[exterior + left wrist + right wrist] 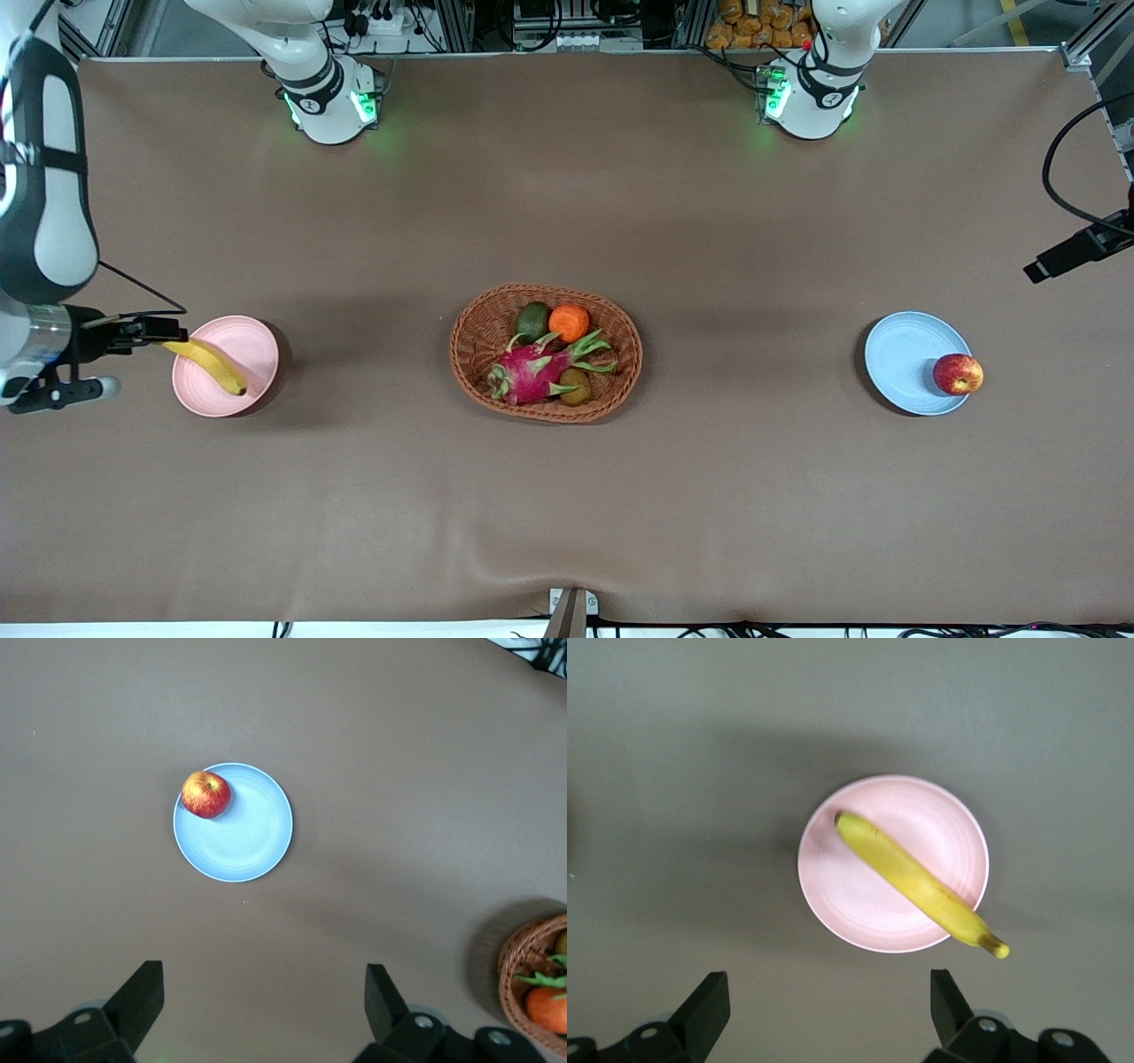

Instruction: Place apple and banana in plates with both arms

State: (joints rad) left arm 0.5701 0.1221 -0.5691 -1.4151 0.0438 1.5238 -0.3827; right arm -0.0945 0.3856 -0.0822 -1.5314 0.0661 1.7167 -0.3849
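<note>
The banana [208, 365] lies across the pale pink plate [252, 341] toward the right arm's end of the table, one tip poking over the rim. It also shows in the right wrist view [917, 881] on the plate [859, 912]. My right gripper [142, 359] [830, 997] is open and empty, up in the air beside that plate. The apple [958, 373] [205, 794] sits on the rim side of the pale blue plate [904, 359] [244, 837] toward the left arm's end. My left gripper [1041, 266] [264, 992] is open and empty, high up beside the blue plate.
An oval wicker basket [469, 354] stands mid-table with a pink dragon fruit [532, 368], an orange [569, 322], a dark green fruit [532, 320] and a kiwi [575, 386]. The basket's edge shows in the left wrist view [523, 961]. A black cable hangs near the left gripper.
</note>
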